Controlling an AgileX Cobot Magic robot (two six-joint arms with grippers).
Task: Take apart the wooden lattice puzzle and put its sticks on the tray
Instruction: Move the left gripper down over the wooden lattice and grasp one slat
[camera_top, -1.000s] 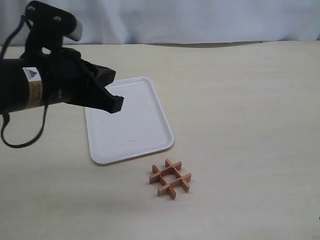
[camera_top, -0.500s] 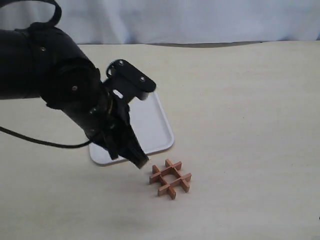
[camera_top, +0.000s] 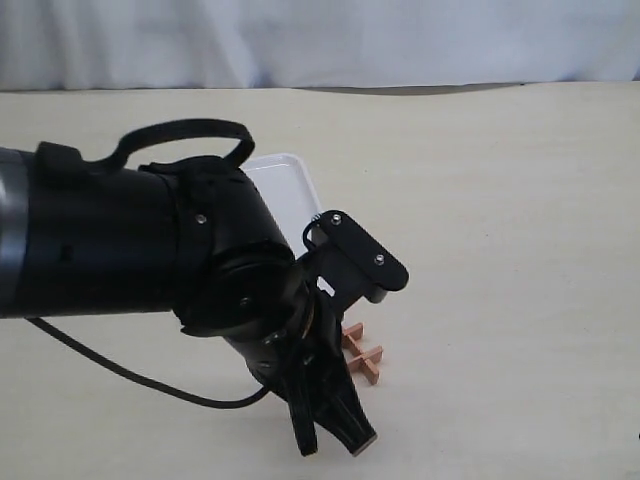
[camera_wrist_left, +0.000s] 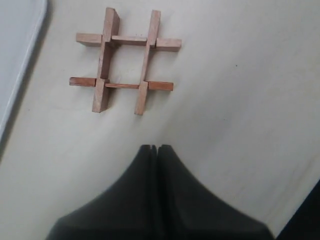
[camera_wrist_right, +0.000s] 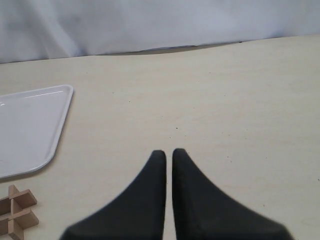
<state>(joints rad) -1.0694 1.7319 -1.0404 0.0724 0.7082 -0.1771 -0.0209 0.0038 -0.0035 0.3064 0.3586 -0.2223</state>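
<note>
The wooden lattice puzzle (camera_wrist_left: 125, 62) lies whole on the table, its sticks still crossed in a hash shape. In the exterior view only one corner of the wooden lattice puzzle (camera_top: 363, 356) shows behind my left arm. My left gripper (camera_wrist_left: 155, 148) is shut and empty, hovering a short way off the puzzle; its tip (camera_top: 336, 440) points down near the table's front edge. The white tray (camera_top: 287, 178) is mostly hidden by the arm; the tray rim (camera_wrist_left: 20, 60) lies beside the puzzle. My right gripper (camera_wrist_right: 169, 152) is shut, holding nothing, over bare table, away from the tray (camera_wrist_right: 30, 125) and the puzzle (camera_wrist_right: 15, 215).
My bulky black left arm (camera_top: 150, 260) and its cable (camera_top: 130, 375) fill the left and middle of the exterior view. A pale cloth backdrop (camera_top: 320, 40) runs along the table's far edge. No loose sticks show on the tray.
My left arm has swung from over the tray down and to the right, towards the front of the table, and now covers most of the tray and puzzle. The puzzle has not moved.
</note>
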